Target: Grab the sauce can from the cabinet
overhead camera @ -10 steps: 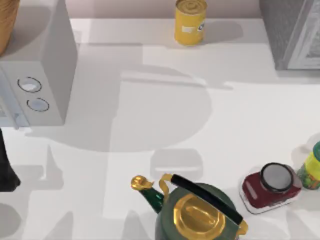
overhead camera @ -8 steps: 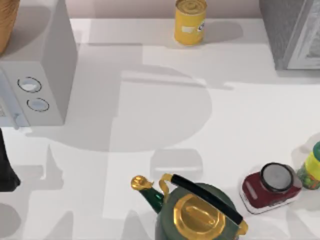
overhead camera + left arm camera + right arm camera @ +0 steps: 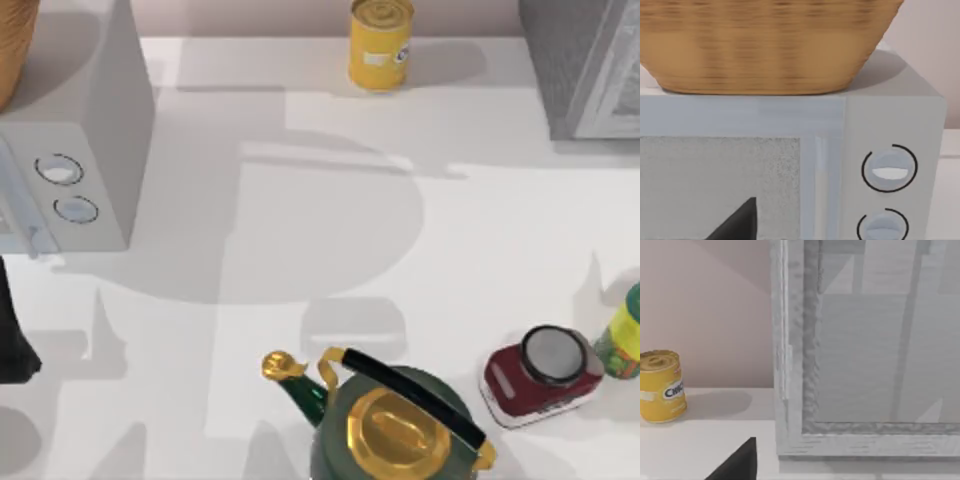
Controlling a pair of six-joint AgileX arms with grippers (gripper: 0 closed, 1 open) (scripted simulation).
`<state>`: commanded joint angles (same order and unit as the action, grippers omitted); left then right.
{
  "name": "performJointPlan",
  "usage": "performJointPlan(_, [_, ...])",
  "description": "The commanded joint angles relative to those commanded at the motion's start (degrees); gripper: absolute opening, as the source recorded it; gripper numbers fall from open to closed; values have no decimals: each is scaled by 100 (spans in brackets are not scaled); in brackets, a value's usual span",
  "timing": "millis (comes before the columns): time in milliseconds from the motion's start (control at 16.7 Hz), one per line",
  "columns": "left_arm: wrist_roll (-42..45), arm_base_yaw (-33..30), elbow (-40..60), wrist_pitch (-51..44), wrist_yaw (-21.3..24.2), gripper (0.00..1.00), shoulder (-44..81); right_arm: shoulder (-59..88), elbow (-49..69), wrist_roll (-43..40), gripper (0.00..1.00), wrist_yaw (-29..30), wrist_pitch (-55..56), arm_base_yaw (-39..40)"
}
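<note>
The cabinet (image 3: 585,70) stands at the table's far right corner, with grey speckled sides and a pale panelled door. The right wrist view faces that door (image 3: 865,365) from close by, and it is shut. The sauce can is hidden. A dark tip of my right gripper (image 3: 740,462) shows low in the right wrist view, short of the cabinet. My left arm (image 3: 12,330) is at the table's left edge, and the tip of my left gripper (image 3: 737,222) points at the white box with two dials (image 3: 890,150).
A yellow can (image 3: 380,45) stands at the back middle, left of the cabinet. The white dial box (image 3: 90,150) carries a wicker basket (image 3: 765,45). A green and gold kettle (image 3: 395,420), a dark red jar (image 3: 540,370) and a green-yellow bottle (image 3: 625,335) stand along the front.
A thin shadow has appeared on the table at the right, above the red jar. No object on the table has moved.
</note>
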<state>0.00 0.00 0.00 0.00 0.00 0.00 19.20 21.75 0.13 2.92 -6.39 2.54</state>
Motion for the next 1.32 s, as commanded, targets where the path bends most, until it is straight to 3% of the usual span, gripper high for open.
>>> performJointPlan(720, [0, 0, 0, 0, 0, 100, 0, 4533, 6447, 71, 100, 677, -1366, 644])
performJointPlan(1020, [0, 0, 0, 0, 0, 100, 0, 5581, 7687, 77, 100, 821, -1716, 790])
performJointPlan(1320, [0, 0, 0, 0, 0, 100, 0, 5684, 7805, 77, 100, 835, -1753, 804])
